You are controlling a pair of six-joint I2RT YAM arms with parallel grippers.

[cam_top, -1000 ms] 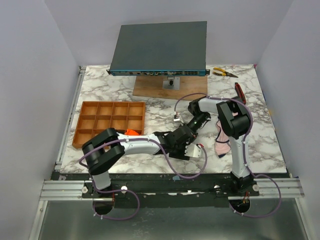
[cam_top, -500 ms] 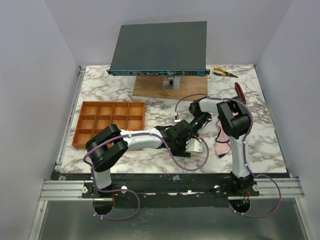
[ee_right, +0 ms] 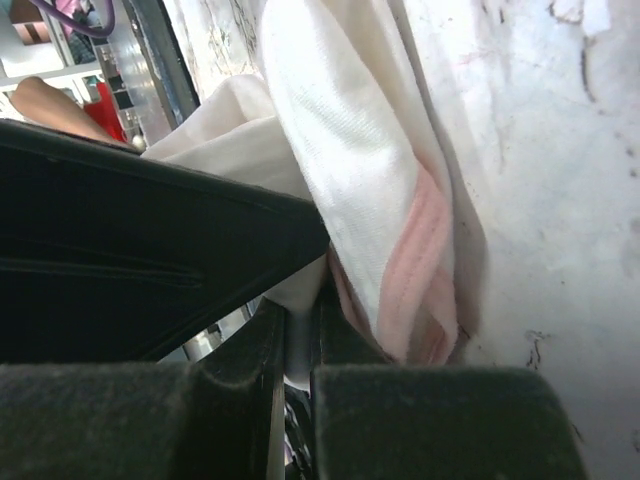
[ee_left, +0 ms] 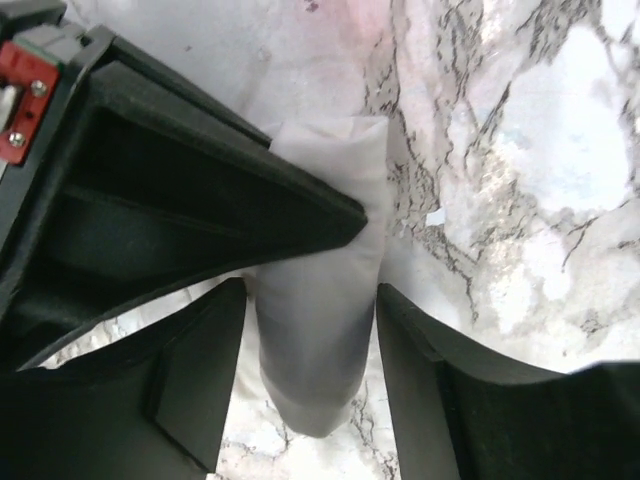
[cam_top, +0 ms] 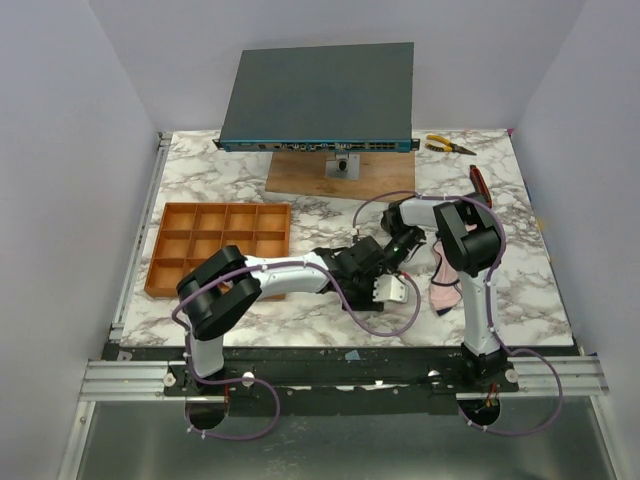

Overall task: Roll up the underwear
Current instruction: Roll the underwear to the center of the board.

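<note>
underwear (ee_left: pixel 320 330) is a pale soft roll on the table (cam_top: pixel 520 290), lying lengthwise in the gap of the left gripper (ee_left: pixel 310 295). its jaws are partly open and straddle the roll; cloth nearly fills the gap, can't tell if the pads actually bear on it. the right gripper (ee_right: pixel 298 330) is just ahead of the left fingertips and lies across the roll's far end, jaws all but closed on a thin edge of the same cream cloth. risks, my read: if the left clamps while the right holds that edge, the two pull against each other and the roll unwinds or smears flat. the grippers are near enough to knock together on any sideways move. a soft roll could also spring open once either lets go. hard to make out: from above both wrists cover the piece, so the number of turns and the tightness are unknown. the roll's far end is under the right finger. right wrist shows a pink band in the folds, unclear if hem or another garment. a pink pair (cam_top: pixel 443 283) lies beside the right arm, partly under it.
</note>
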